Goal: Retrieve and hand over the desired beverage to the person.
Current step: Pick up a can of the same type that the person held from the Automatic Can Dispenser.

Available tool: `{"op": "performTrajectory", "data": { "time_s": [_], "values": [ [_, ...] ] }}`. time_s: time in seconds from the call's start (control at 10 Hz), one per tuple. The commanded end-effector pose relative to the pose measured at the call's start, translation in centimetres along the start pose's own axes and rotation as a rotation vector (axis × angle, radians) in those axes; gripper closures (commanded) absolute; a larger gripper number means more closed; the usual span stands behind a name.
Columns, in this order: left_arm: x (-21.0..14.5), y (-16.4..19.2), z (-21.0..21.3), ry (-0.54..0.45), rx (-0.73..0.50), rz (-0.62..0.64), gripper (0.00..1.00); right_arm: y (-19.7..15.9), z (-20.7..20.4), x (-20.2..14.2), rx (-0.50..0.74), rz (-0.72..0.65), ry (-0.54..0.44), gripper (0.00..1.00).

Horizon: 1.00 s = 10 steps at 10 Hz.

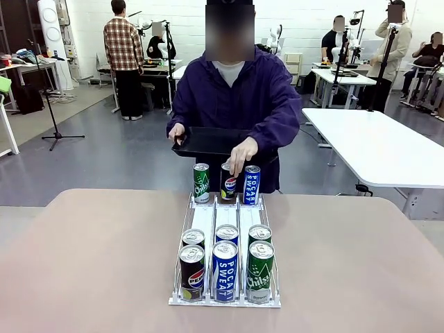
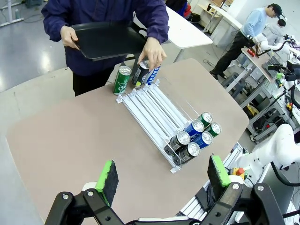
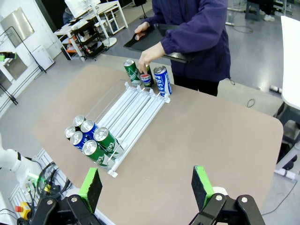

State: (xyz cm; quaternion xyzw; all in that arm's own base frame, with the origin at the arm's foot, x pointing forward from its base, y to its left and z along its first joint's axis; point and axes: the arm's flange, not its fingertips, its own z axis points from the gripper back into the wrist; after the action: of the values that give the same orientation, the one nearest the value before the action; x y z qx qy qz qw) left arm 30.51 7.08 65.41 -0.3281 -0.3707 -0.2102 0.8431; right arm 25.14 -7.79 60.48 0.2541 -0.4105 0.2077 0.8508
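The left pincer (image 2: 162, 179) hangs high over the table (image 2: 65, 136) with its green pads spread wide, holding and touching nothing. The right pincer (image 3: 146, 186) is the same: spread wide and empty.

Ahead of the left pincer, a little toward its right pad, six cans (image 2: 194, 136) stand in a block at the near end of a white rack (image 2: 152, 105). They are upright, long axes vertical, with their tops turned up toward the pincers. Past them the rack's bare lanes run out to three more cans (image 2: 136, 75) at its far end. There the person (image 2: 108, 14) rests one hand (image 2: 151, 50) on the middle can and holds a black tray (image 2: 105, 40) with the other.

Which drink is wanted I cannot tell. The near block looks about equally close to either arm, and either would have to come down and forward to reach it.
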Motion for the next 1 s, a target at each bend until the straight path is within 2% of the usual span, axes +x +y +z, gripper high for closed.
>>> {"op": "performTrajectory", "data": {
  "time_s": [0.0, 0.9],
  "values": [
    [0.04, 0.16, 0.05, -0.004, -0.011, -0.015, 0.00, 0.04, -0.18, 0.04, 0.021, 0.004, -0.001, 0.00],
    [0.04, 0.16, 0.05, -0.004, -0.011, -0.015, 0.00, 0.04, -0.18, 0.04, 0.021, 0.004, -0.001, 0.00]
  ]
}}
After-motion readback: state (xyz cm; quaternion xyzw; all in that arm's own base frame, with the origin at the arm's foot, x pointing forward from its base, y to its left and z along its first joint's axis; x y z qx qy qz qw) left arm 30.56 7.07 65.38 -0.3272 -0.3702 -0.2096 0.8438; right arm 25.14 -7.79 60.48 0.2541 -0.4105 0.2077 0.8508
